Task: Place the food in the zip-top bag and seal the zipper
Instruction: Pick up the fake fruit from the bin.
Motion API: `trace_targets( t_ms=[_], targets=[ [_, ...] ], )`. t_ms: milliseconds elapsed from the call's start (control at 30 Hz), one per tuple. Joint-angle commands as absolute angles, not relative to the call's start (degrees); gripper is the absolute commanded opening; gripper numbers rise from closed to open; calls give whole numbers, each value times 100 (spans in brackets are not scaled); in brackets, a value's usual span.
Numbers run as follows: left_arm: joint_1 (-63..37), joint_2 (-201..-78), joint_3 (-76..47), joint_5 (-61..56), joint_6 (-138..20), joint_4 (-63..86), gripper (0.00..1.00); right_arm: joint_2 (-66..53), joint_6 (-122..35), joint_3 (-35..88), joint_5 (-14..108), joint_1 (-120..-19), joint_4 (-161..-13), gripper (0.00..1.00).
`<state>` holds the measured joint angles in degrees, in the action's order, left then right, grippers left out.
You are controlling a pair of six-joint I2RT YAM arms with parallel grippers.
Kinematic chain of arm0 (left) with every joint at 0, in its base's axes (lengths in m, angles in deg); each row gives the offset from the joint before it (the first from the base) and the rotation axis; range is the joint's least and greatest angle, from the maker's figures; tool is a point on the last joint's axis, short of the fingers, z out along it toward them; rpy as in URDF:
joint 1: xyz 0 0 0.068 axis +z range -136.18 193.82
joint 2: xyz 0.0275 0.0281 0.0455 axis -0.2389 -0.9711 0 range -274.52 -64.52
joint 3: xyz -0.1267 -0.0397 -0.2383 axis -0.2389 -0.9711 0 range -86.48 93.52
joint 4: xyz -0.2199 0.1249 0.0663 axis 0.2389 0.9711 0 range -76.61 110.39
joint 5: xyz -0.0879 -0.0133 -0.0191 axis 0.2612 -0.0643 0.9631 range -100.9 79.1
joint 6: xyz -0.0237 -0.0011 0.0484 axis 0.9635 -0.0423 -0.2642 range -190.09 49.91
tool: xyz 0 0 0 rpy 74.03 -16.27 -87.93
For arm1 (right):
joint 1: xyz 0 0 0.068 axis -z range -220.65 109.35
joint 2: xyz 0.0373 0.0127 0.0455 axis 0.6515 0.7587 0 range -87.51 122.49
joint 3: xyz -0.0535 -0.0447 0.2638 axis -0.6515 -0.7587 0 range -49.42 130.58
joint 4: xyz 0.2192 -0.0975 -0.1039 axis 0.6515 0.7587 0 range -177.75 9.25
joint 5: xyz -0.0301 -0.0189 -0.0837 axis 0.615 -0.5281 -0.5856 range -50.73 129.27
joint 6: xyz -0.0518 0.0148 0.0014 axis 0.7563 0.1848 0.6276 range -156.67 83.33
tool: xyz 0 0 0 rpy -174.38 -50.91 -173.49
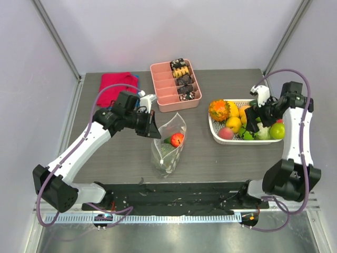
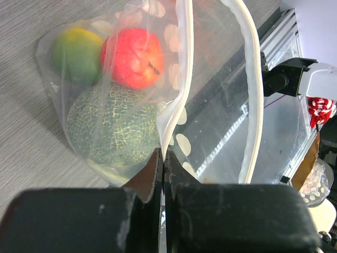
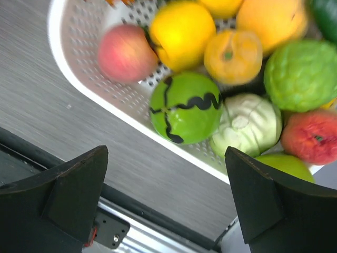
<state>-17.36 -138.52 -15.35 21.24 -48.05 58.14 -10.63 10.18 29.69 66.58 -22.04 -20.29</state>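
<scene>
The dotted clear zip-top bag (image 1: 168, 146) stands open at the table's middle. My left gripper (image 1: 151, 125) is shut on its upper rim, pinching one side of the white zipper strip (image 2: 181, 79); the other side (image 2: 254, 95) bows away, so the mouth gapes. No slider knob shows. Inside the bag lie a red fruit (image 2: 131, 57), also seen in the top view (image 1: 177, 139), a yellow-green fruit (image 2: 76, 52) and a netted green melon (image 2: 113, 132). My right gripper (image 1: 255, 120) is open and empty above the near-left edge of the white basket (image 3: 158, 136), near a green fruit with black wavy lines (image 3: 184, 108).
The white basket (image 1: 212, 129) at the right holds several more toy fruits, including a bright green one (image 1: 277, 130). A pink tray (image 1: 163, 87) of dark and tan snacks stands at the back. A red cloth (image 1: 116, 81) lies at the back left.
</scene>
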Motion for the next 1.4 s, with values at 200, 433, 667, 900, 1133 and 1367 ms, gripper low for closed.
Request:
trace_targets(
  t_ms=[200,433,667,900,1133,1367],
  targets=[
    [-1756,-13721,-1459,2110,-4891,5725,0,-586,763,2415,5922,-2193,-2464,100],
    [-1765,-13818,-1467,2118,-4891,5698,0,-499,-71,1905,5474,-2465,-3598,100],
    [-1764,-13809,-1529,2083,-4908,5681,0,-270,-424,1729,5218,-2571,-4038,100],
    [-1765,-13835,-1564,2039,-4900,5672,0,-305,-556,1412,5377,-2712,-4117,100],
    [-1764,-13765,-1573,1995,-4926,5698,0,-559,-539,1868,5473,-2703,-3547,67],
    [-1756,-13703,-1599,2004,-4952,5716,0,-1122,-477,3370,6692,-2703,-2240,49]
  ],
)
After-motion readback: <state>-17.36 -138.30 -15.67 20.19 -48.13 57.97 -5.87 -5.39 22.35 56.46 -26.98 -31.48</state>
